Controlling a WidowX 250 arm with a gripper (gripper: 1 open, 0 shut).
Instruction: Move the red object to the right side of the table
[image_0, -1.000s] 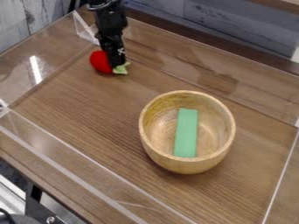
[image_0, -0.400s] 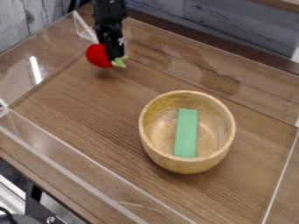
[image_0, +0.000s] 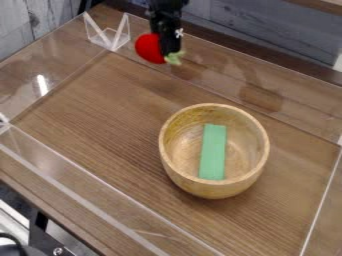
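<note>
Your fingers (image_0: 166, 38) are pinching the red strawberry-like toy (image_0: 150, 47), which sits at about twelve o'clock in the view, with its green leafy tip (image_0: 174, 58) pointing toward four o'clock. Beyond it, the worktop (image_0: 94, 110) spreads out below, and the wooden bowl (image_0: 175, 168) with the green block (image_0: 213, 152) inside lies toward five o'clock. The step in hand looks like the carry to the right side. Keep the pinch steady, since a round toy could roll out if you squeeze harder or jerk. Sweep toward three o'clock, staying on the far side of the bowl, and hold enough height to clear its rim. Ease down over bare wood near the right-hand wall, then spread the fingers gently so the toy doesn't roll. The dark arm is cut off by the top edge, the finger contact is blurred, and you can't tell from this view how high the toy hangs.
</note>
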